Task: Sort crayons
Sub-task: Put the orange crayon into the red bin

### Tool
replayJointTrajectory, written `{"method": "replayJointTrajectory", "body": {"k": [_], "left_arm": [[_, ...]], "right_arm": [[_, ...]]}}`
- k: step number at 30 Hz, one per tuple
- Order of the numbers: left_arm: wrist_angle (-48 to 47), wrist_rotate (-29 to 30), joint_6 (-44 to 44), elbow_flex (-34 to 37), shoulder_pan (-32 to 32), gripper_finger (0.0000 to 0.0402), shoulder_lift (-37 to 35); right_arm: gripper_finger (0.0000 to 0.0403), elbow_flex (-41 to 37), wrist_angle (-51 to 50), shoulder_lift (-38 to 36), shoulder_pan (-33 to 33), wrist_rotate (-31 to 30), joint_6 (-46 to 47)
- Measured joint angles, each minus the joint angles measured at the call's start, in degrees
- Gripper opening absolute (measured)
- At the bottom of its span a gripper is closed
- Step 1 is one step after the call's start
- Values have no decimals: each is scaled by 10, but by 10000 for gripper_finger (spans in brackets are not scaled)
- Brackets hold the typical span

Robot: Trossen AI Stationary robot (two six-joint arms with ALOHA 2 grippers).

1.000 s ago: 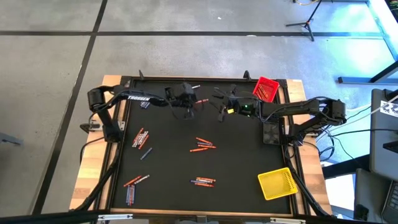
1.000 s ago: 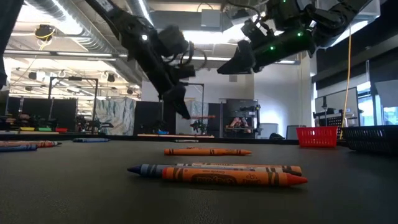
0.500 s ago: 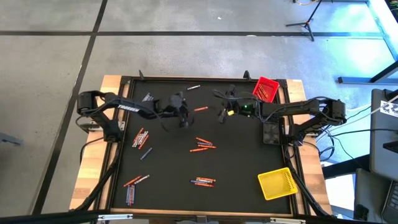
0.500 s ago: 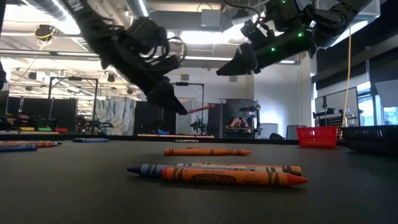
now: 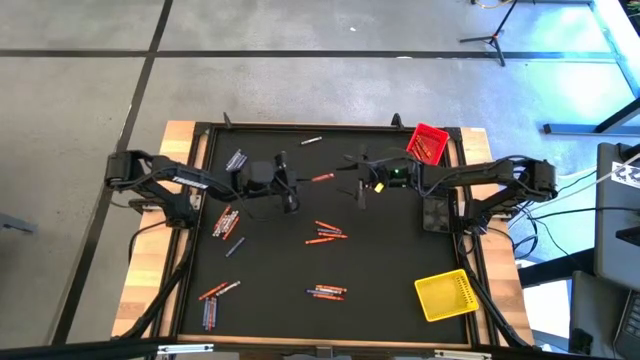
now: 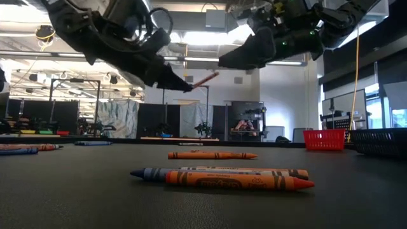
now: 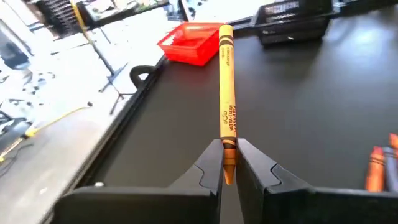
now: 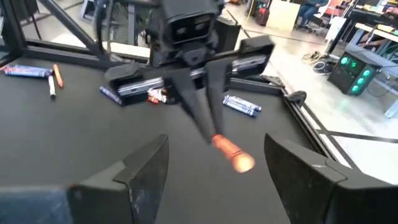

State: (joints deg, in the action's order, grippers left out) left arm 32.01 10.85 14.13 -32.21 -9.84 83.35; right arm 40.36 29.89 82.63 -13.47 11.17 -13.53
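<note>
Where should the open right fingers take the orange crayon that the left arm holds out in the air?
On the free paper-wrapped half of the orange crayon. The left gripper pinches only one end, so the rest sticks out towards the right gripper. Coming head-on, with fingers either side of the thin shaft, looks best.

We see the left tool [image 5: 289,185] now sitting further to the left and lower in the high view than a second ago, its arm folded back toward the left edge of the surface [image 5: 270,270]. It carries an orange crayon [image 5: 322,176], whose blunt end now points at the right tool [image 5: 362,191]. The right tool's fingers [image 8: 146,163] now stand wider apart, facing that crayon.
</note>
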Motion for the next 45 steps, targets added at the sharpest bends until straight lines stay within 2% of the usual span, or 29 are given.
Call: {"method": "replayJointTrajectory", "body": {"k": [6,15,19,31,34,39,45], "left_arm": [[34,-28,23,0,22,18,0],[51,-8,30,0,37,18,1],[51,-8,30,0,37,18,1],[54,-8,28,0,37,18,1],[51,-8,16,0,37,18,1],[46,-9,-5,0,37,21,1],[43,-7,-24,0,34,68,1]], "right_arm": [[262,0,49,43,8,8,0],[253,0,90,55,8,50,-11],[209,0,96,66,8,50,-15],[21,0,106,73,8,52,-36],[15,0,106,73,8,51,-37],[40,1,99,73,8,51,-37],[13,1,70,57,8,18,-38]]}}
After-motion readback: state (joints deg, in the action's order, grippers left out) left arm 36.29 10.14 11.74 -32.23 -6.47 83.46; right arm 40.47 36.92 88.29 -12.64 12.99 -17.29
